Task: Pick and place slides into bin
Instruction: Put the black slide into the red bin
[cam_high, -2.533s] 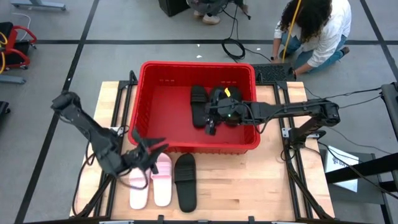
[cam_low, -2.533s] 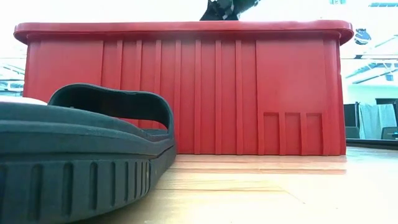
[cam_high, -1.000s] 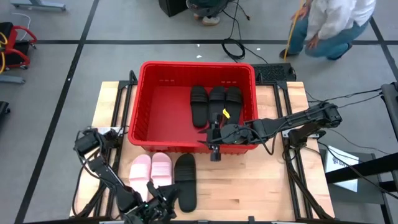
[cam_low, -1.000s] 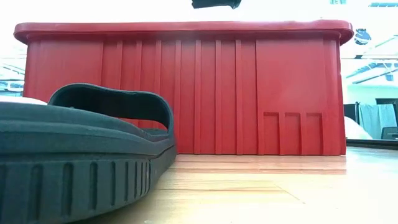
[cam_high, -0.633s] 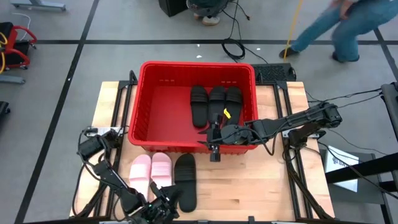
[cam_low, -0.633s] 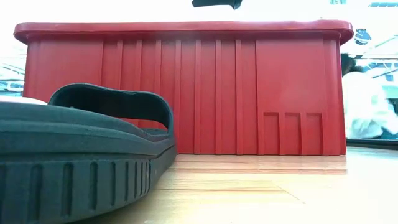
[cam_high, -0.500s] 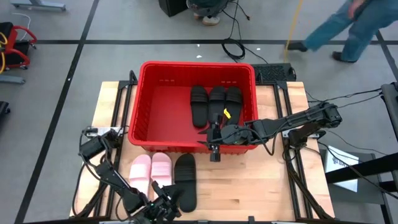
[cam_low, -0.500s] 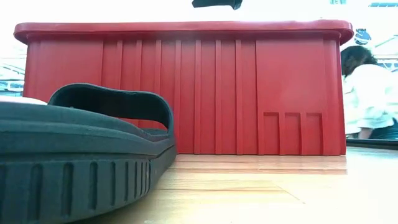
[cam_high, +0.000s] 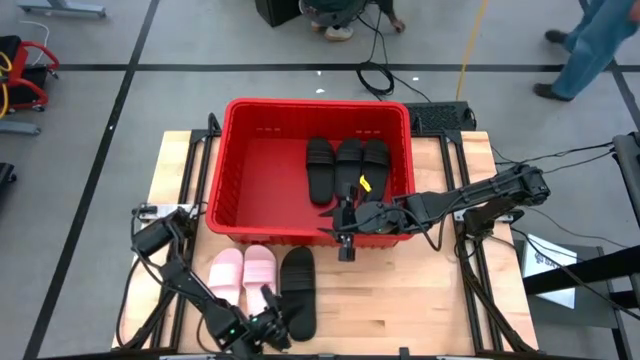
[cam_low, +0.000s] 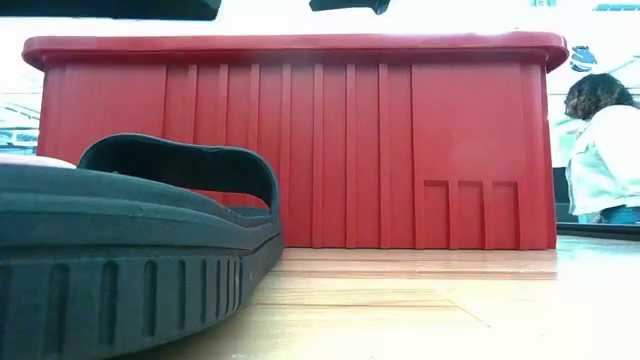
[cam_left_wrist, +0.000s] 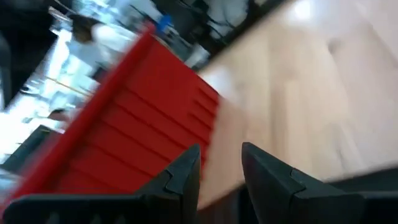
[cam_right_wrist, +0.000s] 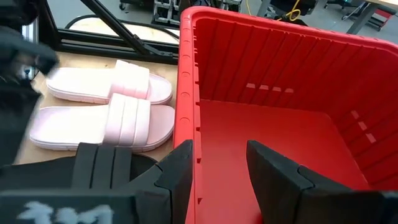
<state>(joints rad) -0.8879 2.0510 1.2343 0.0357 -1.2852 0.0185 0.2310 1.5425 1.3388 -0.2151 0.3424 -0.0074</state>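
Note:
The red bin (cam_high: 262, 185) stands at the table's middle and far side. Three black slides (cam_high: 347, 165) lie side by side on its floor, toward its right wall. On the table in front of the bin lie two pink slides (cam_high: 243, 276) and one black slide (cam_high: 298, 290), soles down. My left gripper (cam_high: 268, 325) is open and empty near the table's near edge, beside the black slide's near end. My right gripper (cam_high: 343, 240) is open and empty above the bin's near wall.
The bin's near wall (cam_low: 300, 150) rises behind the black slide (cam_low: 130, 260) in the low view. Bare wood (cam_high: 420, 290) lies right of the slides. A person (cam_low: 605, 150) stands beyond the table, and another walks on the floor (cam_high: 590, 50) at the far right.
My left gripper has gone a little toward the table's right edge, closer to the black slide's near end, and part of that arm now shows at the low view's top left. A person has walked across the floor behind the table.

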